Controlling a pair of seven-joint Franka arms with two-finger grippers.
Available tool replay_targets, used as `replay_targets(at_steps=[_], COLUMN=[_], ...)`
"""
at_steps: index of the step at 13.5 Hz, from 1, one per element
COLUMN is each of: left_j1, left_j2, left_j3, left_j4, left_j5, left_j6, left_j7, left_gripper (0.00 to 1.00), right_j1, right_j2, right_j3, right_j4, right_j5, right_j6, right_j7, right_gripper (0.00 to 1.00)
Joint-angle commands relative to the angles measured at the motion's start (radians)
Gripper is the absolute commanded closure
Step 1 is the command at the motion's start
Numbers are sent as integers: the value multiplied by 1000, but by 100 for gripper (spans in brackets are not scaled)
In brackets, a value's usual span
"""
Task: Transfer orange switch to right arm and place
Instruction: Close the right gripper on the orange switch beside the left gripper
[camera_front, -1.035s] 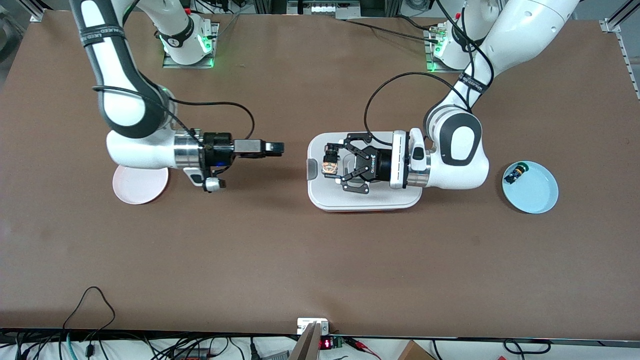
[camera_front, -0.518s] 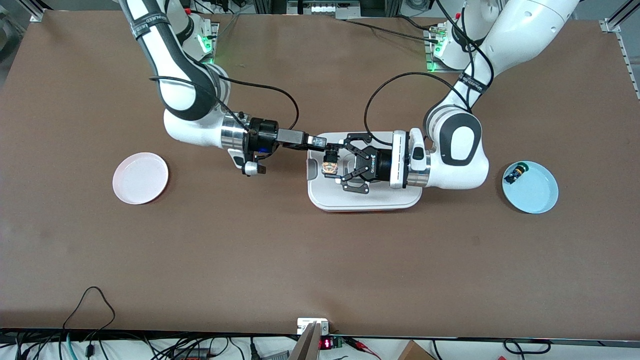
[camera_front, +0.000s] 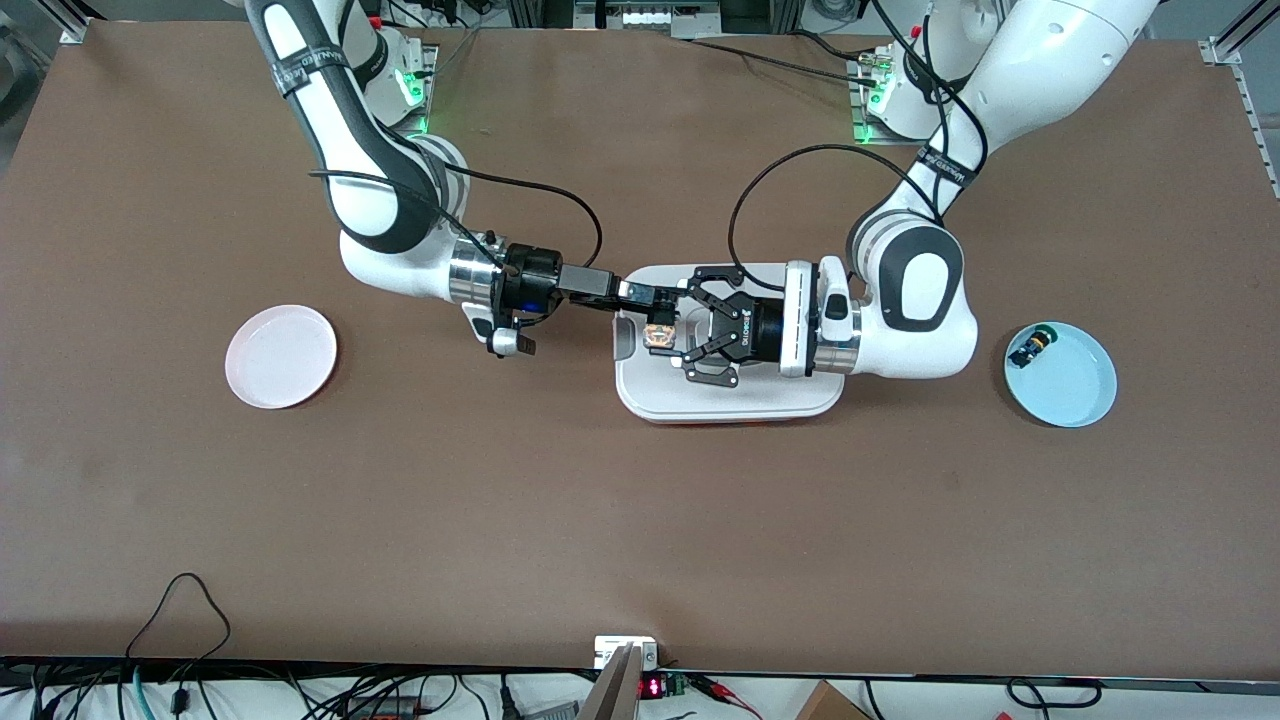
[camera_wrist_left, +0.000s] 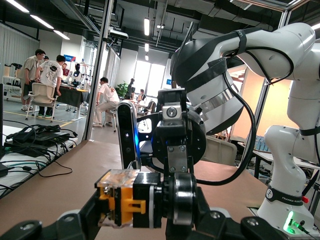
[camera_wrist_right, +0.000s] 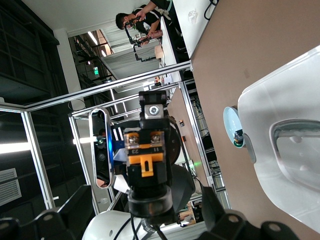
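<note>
Orange switch (camera_front: 659, 334) pinched in left gripper (camera_front: 672, 335) over white tray (camera_front: 730, 400), long axis lying level, pointing front to back. Right gripper (camera_front: 656, 301) touching or just beside switch; fingers spread wide. Pink plate (camera_front: 281, 356) well apart, toward right arm's end.

This is a robotics lab in a large open industrial hall. Two white robot arms are bolted by metal base plates (camera_front: 380, 90) to a brown table (camera_front: 640, 520) framed with aluminium profile (camera_wrist_right: 120, 90). Loose cables (camera_front: 180, 610) and electronics line the table's edge nearest the front camera. The left wrist view shows exposed ceiling ducts, strip lights (camera_wrist_left: 147, 25), and people (camera_wrist_left: 50, 75) gathered at workbenches.
</note>
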Motion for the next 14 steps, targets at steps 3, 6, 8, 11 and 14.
replay_targets(at_steps=[3, 6, 8, 11, 14], left_j1=[9, 9, 9, 11, 11], left_j2=[-34, -34, -34, -34, -34], left_j3=[-6, -6, -6, -6, -6], left_j4=[-37, -37, -37, -37, -37], left_j5=[-34, -34, -34, -34, -34], left_j6=[11, 11, 11, 11, 10], left_j7=[46, 46, 47, 46, 46], left_gripper=[84, 84, 84, 84, 84], right_j1=[20, 29, 31, 29, 22], right_j2=[23, 32, 34, 41, 60], right_j3=[-5, -5, -5, -5, -5], right_j4=[35, 49, 49, 58, 81], right_j5=[20, 20, 18, 18, 18], right_j6=[7, 8, 10, 10, 10], right_j7=[-25, -25, -25, -25, -20], right_gripper=[13, 23, 30, 32, 32])
